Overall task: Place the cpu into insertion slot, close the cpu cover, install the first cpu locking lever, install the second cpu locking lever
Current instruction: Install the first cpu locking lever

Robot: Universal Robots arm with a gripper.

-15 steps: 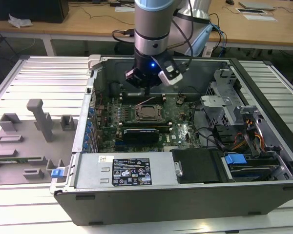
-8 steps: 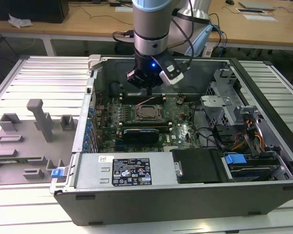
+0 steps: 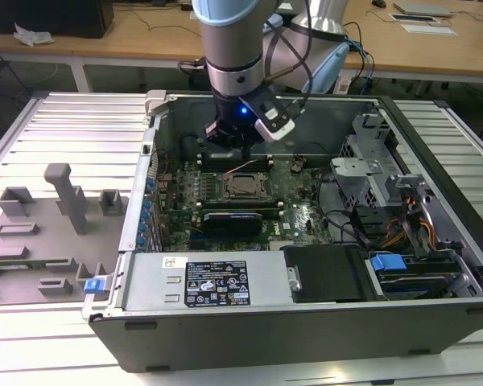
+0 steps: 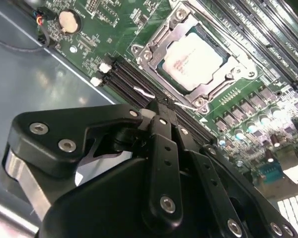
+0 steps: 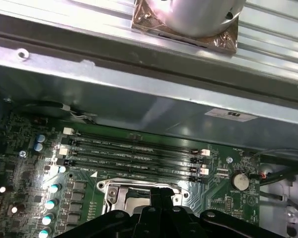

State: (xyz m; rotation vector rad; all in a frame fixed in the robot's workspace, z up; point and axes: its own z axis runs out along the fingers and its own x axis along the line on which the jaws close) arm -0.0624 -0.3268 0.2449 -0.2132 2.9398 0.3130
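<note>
The gripper [image 3: 235, 154] is seen in the exterior view low inside the open computer case [image 3: 435, 137], at about 12 o'clock of the processor socket and over the memory slots [image 3: 225, 158]. In both wrist views its fingers [image 4: 161, 124] are drawn together into one narrow tip [image 5: 162, 191], and nothing is seen gripped between them. The tip hangs just beside the socket's edge. A thin bright metal rod [image 4: 186, 105] slants away from that edge over the memory slots, close to the tip; whether it is touched cannot be told.

The cpu [image 4: 193, 54] is seated in the socket, its pale metal top showing through the square window of the cpu cover [image 4: 159, 39]. The cover lies flat around it. In the exterior view the cpu [image 3: 243, 187] sits near the middle of the green motherboard [image 3: 298, 213].

Small print is carried on the cpu's top, but it cannot be made out. A white sticker [image 5: 228, 114] is fixed to the case wall beyond the memory slots [image 5: 134, 148]. In the exterior view, at 6 o'clock of the socket, a black label [image 3: 216, 285] and a smaller white one [image 3: 175, 263] are borne by the grey metal housing; their wording cannot be read.

Much of the second wrist view is taken up by the gripper's black linkage, which hides part of the memory slots. In the first wrist view the socket is cut off by the fingers and the picture's edge. A grey fixture tray [image 3: 32, 233] lies at 9 o'clock of the case.
</note>
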